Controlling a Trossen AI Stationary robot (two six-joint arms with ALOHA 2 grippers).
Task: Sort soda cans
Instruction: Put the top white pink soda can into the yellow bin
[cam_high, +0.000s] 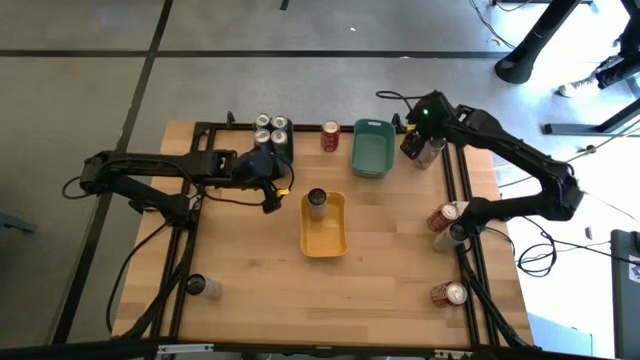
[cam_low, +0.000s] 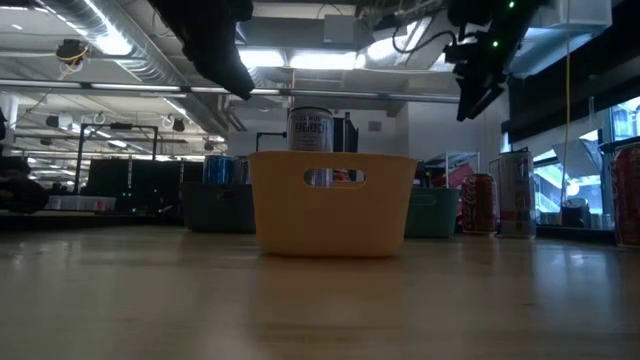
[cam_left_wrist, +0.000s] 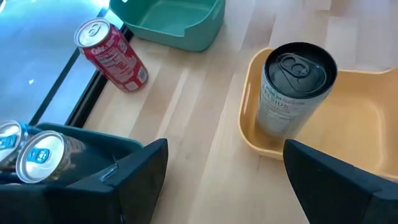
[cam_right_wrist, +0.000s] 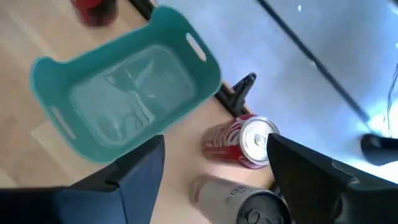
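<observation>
A grey can with a dark top (cam_left_wrist: 292, 93) stands upright in the yellow bin (cam_high: 323, 238). My left gripper (cam_high: 272, 190) hovers open just left of that bin, touching nothing. My right gripper (cam_right_wrist: 214, 155) is open above the far right corner, over a red can (cam_right_wrist: 245, 143) and a grey dark-topped can (cam_right_wrist: 249, 199) that stand beside the teal bin (cam_right_wrist: 130, 106). Another red can (cam_high: 330, 136) stands left of the teal bin. Several cans (cam_high: 270, 130) cluster at the far edge. Red cans (cam_high: 447, 215) (cam_high: 448, 293) sit at the right edge, one can (cam_high: 200, 287) near left.
The black frame rails (cam_high: 462, 190) run along the table's left, right and far sides. The teal bin holds nothing that I can see. Bare wood (cam_high: 400, 260) lies between the yellow bin and the right-edge cans. Cables (cam_high: 545, 255) trail off the right side.
</observation>
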